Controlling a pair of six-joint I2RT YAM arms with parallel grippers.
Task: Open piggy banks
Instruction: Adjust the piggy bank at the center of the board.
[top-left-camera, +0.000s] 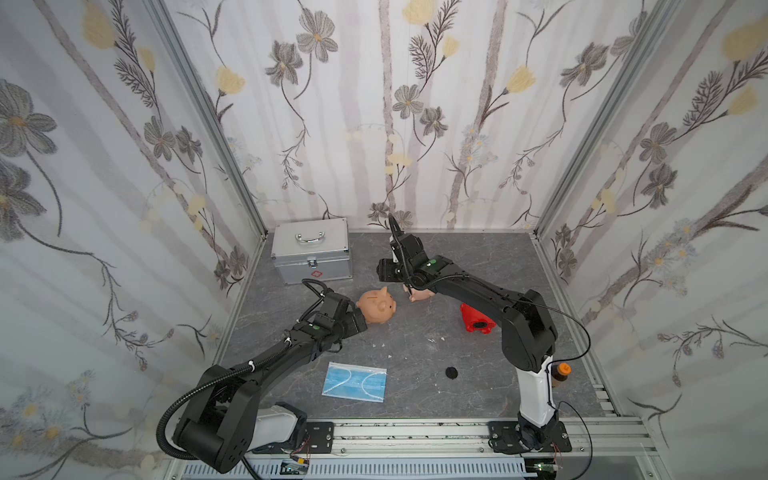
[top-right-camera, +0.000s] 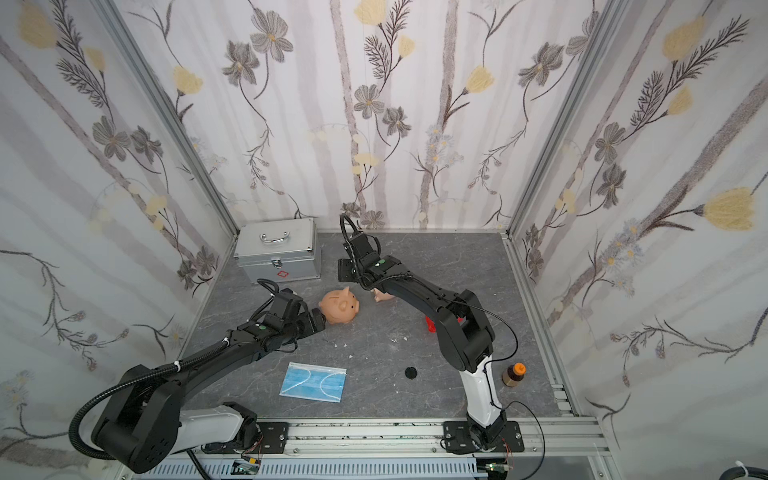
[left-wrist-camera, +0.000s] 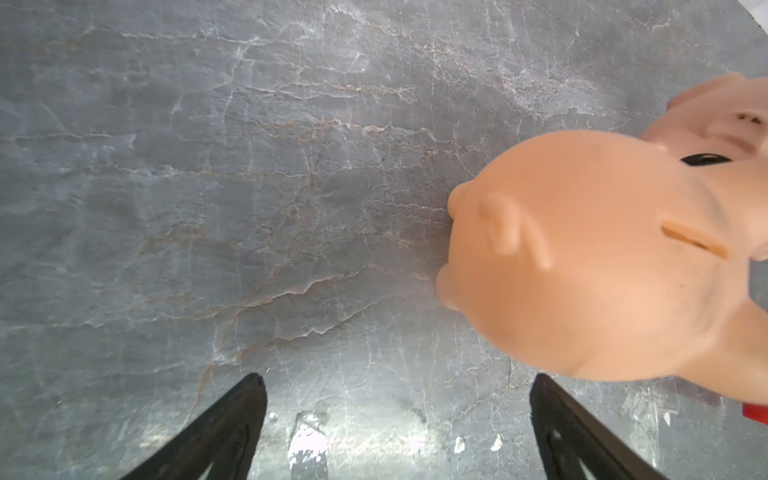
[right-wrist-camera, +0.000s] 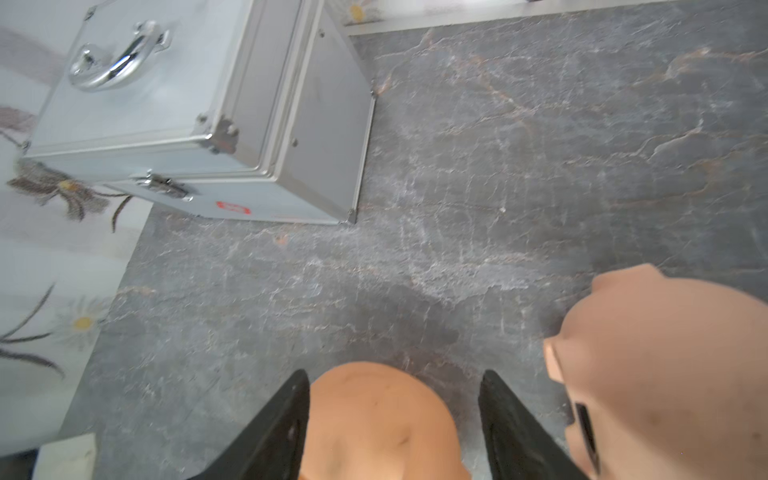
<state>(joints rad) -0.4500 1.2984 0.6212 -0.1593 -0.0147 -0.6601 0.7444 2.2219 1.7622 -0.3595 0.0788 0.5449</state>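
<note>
Black and pointy, the right pincer (right-wrist-camera: 395, 376) hangs with its two sides apart, and we see the round orange-peach plastic pig (right-wrist-camera: 374, 424) between them, not squeezed yet. The left pincer (left-wrist-camera: 397, 378) is wide apart too, just beside that pig's tail end, holding nothing. The pig sits in the middle of the grey stone-look table (top-left-camera: 415, 357), and we cannot see its belly plug. The paler pink plastic pig (right-wrist-camera: 665, 374) is near it; the bright red plastic pig (top-left-camera: 473, 318) lies farther off. We think this is the grabbing step. Next we need a firm hold, then the belly turned up.
</note>
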